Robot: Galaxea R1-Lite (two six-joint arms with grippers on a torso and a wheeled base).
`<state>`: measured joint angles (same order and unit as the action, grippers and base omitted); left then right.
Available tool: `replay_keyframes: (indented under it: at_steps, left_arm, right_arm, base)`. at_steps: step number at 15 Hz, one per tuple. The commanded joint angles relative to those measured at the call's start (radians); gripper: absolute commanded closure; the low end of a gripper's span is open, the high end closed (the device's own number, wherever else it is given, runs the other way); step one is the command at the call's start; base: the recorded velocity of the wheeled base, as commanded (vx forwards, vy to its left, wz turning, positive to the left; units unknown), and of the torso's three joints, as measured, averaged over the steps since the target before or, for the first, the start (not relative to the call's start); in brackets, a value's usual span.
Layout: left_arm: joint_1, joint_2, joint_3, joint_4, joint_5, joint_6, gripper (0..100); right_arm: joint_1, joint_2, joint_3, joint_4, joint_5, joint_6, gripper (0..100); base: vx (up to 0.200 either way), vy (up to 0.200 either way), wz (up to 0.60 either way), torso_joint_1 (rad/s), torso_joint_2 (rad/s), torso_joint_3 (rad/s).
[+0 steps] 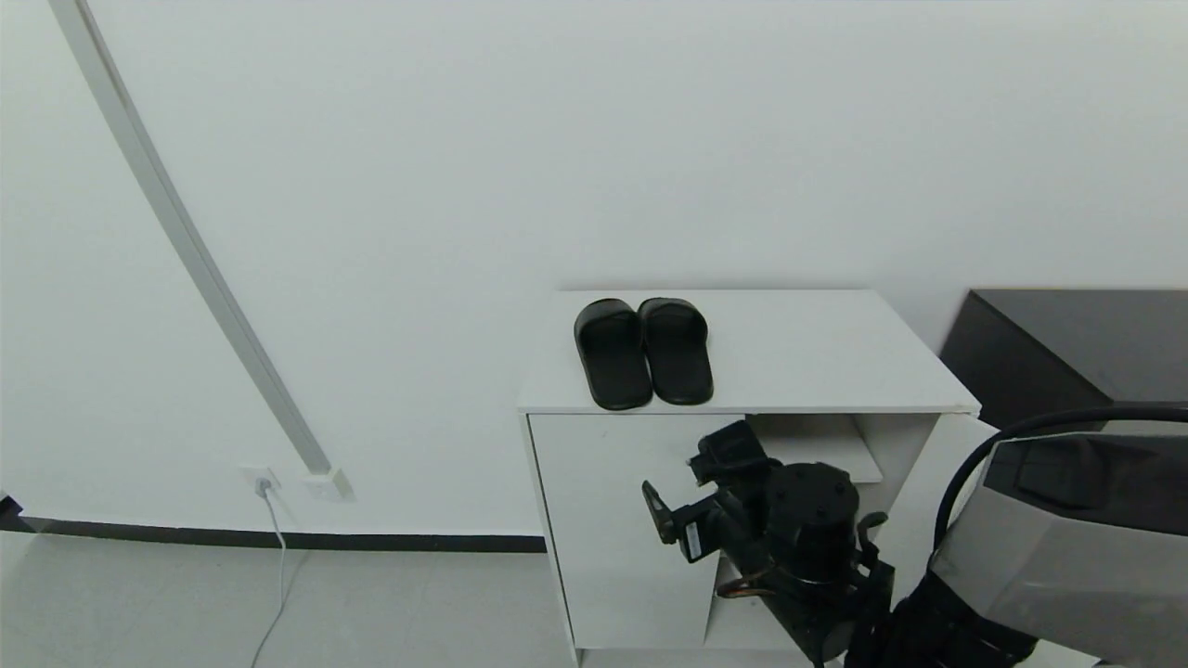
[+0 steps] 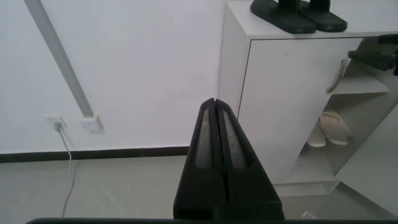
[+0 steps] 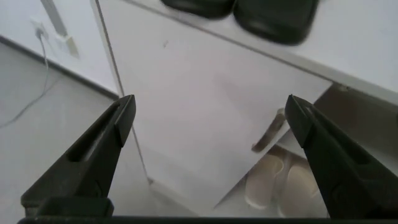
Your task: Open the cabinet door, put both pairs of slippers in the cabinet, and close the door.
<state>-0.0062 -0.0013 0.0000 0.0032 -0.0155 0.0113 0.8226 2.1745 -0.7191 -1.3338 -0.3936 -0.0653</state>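
A pair of black slippers (image 1: 643,353) (image 2: 298,14) (image 3: 249,12) lies side by side on top of the white cabinet (image 1: 817,348), near its left front edge. The cabinet's right door (image 1: 937,520) stands open and its left door (image 1: 622,520) is closed, with a handle (image 2: 337,74) (image 3: 268,134) at its inner edge. A cream pair of slippers (image 2: 329,127) (image 3: 280,183) sits on the lower shelf inside. My right gripper (image 1: 691,482) (image 3: 209,106) hangs open in front of the left door, empty. My left gripper (image 2: 214,106) is shut on nothing, low and left of the cabinet.
A black piece of furniture (image 1: 1067,353) stands right of the cabinet. On the wall to the left are a slanted grey conduit (image 1: 186,241) and a socket (image 1: 260,481) with a cable hanging to the floor. Bare floor (image 1: 278,603) lies left of the cabinet.
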Motion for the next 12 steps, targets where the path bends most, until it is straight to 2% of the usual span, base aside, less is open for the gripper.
replay_keyframes:
  at_steps: [1, 2, 3, 4, 5, 7, 12]
  left_arm:
    - [0.000, 0.001, 0.000, 0.000, 0.000, -0.001, 100]
    - [0.000, 0.001, 0.000, 0.000, 0.000, -0.001, 100]
    - [0.000, 0.001, 0.000, 0.000, 0.000, -0.001, 100]
    - [0.000, 0.001, 0.000, 0.000, 0.000, -0.001, 100]
    - [0.000, 0.001, 0.000, 0.000, 0.000, -0.001, 100]
    - [0.000, 0.001, 0.000, 0.000, 0.000, -0.001, 100]
    - [0.000, 0.001, 0.000, 0.000, 0.000, -0.002, 100]
  right_arm:
    - [0.012, -0.131, -0.186, 0.251, -0.002, 0.084, 0]
    - [0.017, -0.151, -0.215, 0.314, -0.005, 0.104, 0]
    - [0.027, -0.202, -0.342, 0.561, -0.013, 0.160, 0]
    - [0.035, -0.209, -0.407, 0.659, -0.033, 0.180, 0]
    - [0.044, -0.199, -0.490, 0.751, -0.099, 0.217, 0]
    - [0.053, -0.159, -0.557, 0.805, -0.177, 0.259, 0]
    - [0.055, -0.143, -0.543, 0.805, -0.180, 0.262, 0]
  base:
    - [0.000, 0.000, 0.00, 0.000, 0.00, 0.000]
    - [0.000, 0.000, 0.00, 0.000, 0.00, 0.000]
    - [0.000, 0.000, 0.00, 0.000, 0.00, 0.000]
    - [0.000, 0.000, 0.00, 0.000, 0.00, 0.000]
    - [0.000, 0.000, 0.00, 0.000, 0.00, 0.000]
    - [0.000, 0.000, 0.00, 0.000, 0.00, 0.000]
    - [0.000, 0.000, 0.00, 0.000, 0.00, 0.000]
